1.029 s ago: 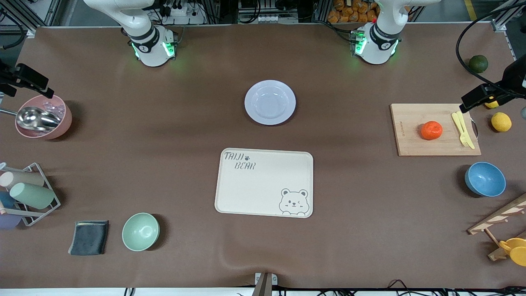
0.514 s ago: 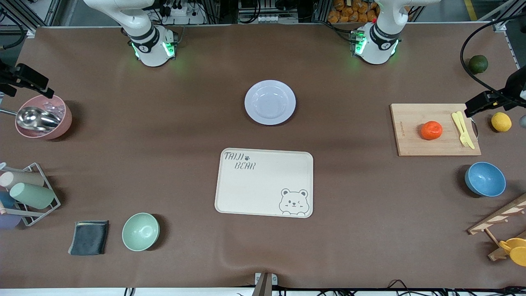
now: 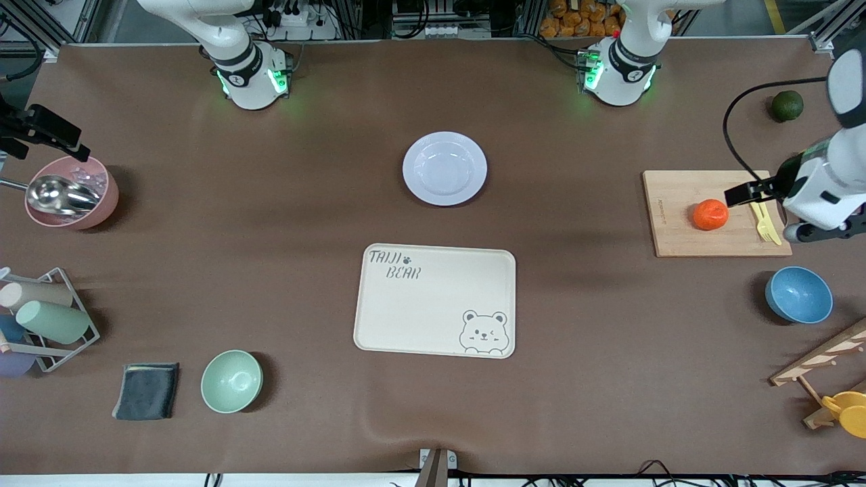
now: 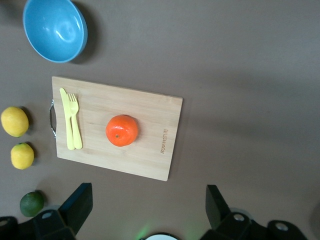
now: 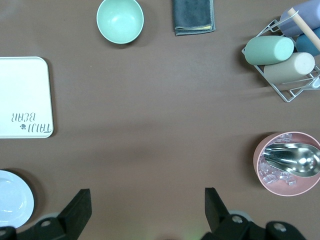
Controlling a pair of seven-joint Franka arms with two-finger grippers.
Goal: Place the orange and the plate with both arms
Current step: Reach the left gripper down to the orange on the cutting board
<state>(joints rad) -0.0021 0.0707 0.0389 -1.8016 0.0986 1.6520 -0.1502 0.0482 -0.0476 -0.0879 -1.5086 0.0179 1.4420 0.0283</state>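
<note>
Cream bear tray, wooden cutting board, blue bowl, mint bowl, grey cloth

I read "TAIJI BEAR" printed on the cream tray, which lies nearer the front camera than the plate. The cutting board's small mark is unreadable.

1. A robotics lab, staged as a kitchen: two white robot arm bases with green lights are mounted at the top of the frame.
2. Aluminium framing, cables and a power strip line the table's top edge.
</note>
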